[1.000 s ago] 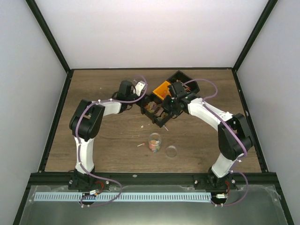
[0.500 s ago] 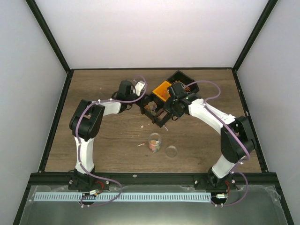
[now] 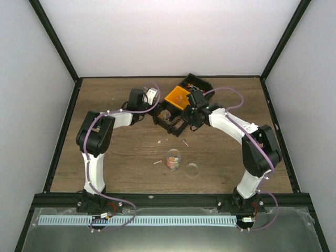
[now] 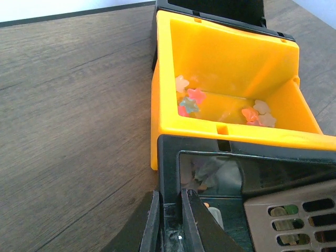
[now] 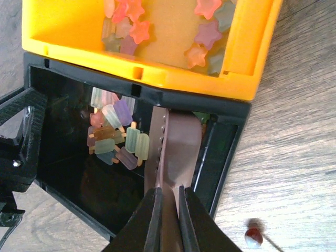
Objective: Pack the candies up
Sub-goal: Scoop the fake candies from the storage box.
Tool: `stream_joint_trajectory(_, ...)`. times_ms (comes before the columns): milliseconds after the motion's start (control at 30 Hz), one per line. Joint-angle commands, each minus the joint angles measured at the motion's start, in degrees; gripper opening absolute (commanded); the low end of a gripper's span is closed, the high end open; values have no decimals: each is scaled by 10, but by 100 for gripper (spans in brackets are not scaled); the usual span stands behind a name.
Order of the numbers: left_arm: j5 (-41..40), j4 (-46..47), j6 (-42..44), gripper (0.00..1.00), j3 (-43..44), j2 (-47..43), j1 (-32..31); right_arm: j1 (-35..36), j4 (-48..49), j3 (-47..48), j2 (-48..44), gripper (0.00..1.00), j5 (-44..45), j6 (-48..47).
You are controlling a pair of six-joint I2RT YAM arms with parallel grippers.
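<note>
**Q:** How do the two grippers stand?

**A:** The left gripper (image 4: pixel 170 199) has its fingers pressed almost together, pinching the rim wall of the black bin (image 4: pixel 169 152). The right gripper (image 5: pixel 169 197) is equally narrow. It pinches the handle of a brownish scoop that sits inside the same bin.

**Q:** Where are the candies, and what lies around them?

**A:** The candies (image 3: pixel 172 163) sit in a clear cup (image 3: pixel 173 155) towards the near edge of the table (image 3: pixel 105 157), about mid-width and apart from the bins. A clear lid (image 3: pixel 192 169) lies just right of the cup. A loose candy (image 3: pixel 185 142) rests on the wood between cup and bin. An orange bin (image 4: pixel 231 58) adjoins the black bin on its far side and contains star-shaped sweets (image 5: pixel 209 34). Popsicle-shaped sweets (image 5: pixel 113 139) lie inside the black bin.
</note>
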Motion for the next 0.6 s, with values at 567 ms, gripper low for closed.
stream_joint_trajectory(567,74,-69,20,4,-25,38,-33,8,57,-64,58,1,-6,-48)
